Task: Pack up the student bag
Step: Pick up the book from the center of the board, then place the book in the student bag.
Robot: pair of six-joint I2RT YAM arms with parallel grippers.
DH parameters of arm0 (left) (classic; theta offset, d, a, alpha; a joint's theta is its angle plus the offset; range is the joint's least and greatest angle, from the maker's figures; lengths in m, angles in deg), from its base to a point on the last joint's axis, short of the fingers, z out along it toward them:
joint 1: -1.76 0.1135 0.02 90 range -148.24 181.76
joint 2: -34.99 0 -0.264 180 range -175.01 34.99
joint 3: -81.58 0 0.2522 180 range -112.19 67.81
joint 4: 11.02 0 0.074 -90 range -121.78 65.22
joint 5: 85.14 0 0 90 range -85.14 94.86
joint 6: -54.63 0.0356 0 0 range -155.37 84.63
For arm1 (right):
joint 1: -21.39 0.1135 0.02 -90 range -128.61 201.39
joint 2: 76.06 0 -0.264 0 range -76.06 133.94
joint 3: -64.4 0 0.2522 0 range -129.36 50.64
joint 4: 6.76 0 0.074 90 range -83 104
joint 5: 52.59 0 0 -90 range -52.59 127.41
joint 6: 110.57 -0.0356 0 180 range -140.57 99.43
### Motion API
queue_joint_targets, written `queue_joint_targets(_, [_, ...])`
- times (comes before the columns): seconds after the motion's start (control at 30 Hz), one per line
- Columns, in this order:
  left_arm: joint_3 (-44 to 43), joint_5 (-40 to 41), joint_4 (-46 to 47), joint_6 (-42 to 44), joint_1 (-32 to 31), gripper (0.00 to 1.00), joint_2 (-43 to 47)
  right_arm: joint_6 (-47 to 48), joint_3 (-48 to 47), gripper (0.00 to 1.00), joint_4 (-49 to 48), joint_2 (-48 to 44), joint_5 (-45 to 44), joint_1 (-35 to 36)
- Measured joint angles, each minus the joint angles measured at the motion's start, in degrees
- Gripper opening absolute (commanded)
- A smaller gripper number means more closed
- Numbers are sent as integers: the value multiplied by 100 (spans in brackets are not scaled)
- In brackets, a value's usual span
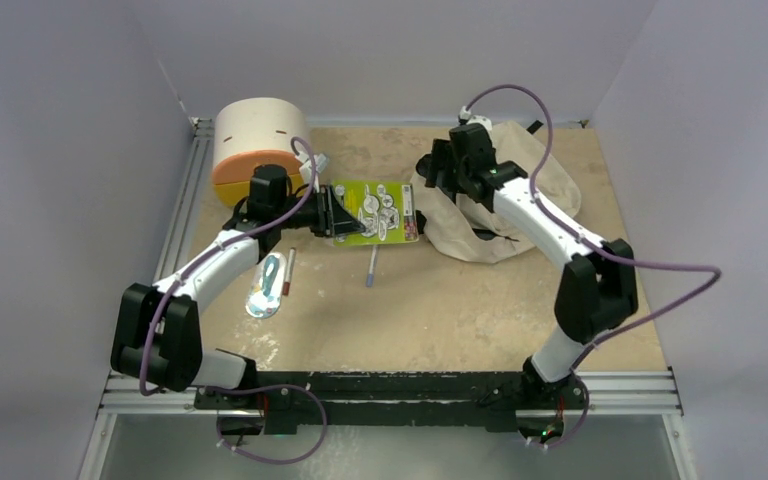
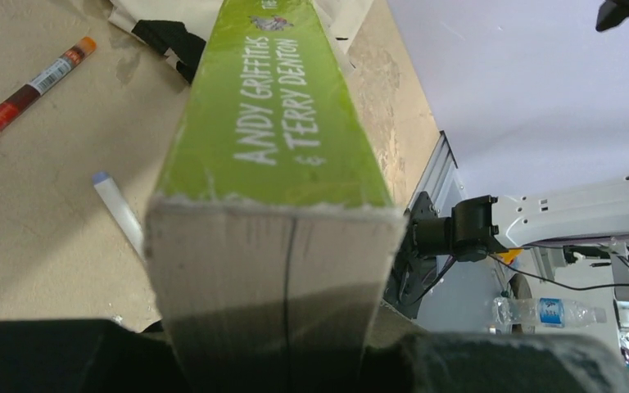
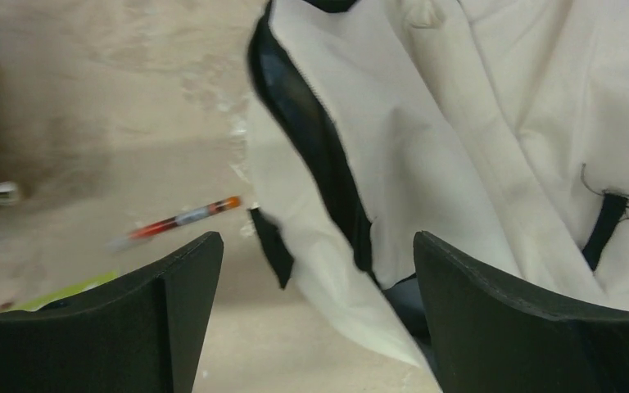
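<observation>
Grips the green book [image 1: 375, 212] in the left gripper [image 1: 328, 212], between box [image 1: 255, 135] and bag [image 1: 465, 235]. Holds the right gripper [image 3: 315, 246] wide apart, empty, over the bag's left edge, at the table's [image 1: 440, 310] far right.

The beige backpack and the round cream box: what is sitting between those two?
The top view shows a green book, held in the left gripper, between the round box and the backpack.

Left gripper [image 1: 335, 212] clamped tight — right gripper [image 3: 318, 237] spread wide.
</observation>
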Motion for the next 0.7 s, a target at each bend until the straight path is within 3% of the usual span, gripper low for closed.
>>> queue_joint_targets(0.3, [0, 140, -273, 105, 0, 0, 240, 358, -1021, 89, 535, 1082, -1196, 0])
queue_joint_targets(0.43, [0, 151, -269, 111, 0, 0, 297, 459, -1261, 84, 584, 1464, -1447, -20])
queue_joint_targets(0.57, [2, 197, -260, 79, 0, 0, 297, 514, -1305, 73, 634, 1836, -1456, -70])
queue_joint_targets(0.7, [2, 275, -146, -109, 0, 0, 295, 562, -1305, 42, 726, 2013, -1399, -133])
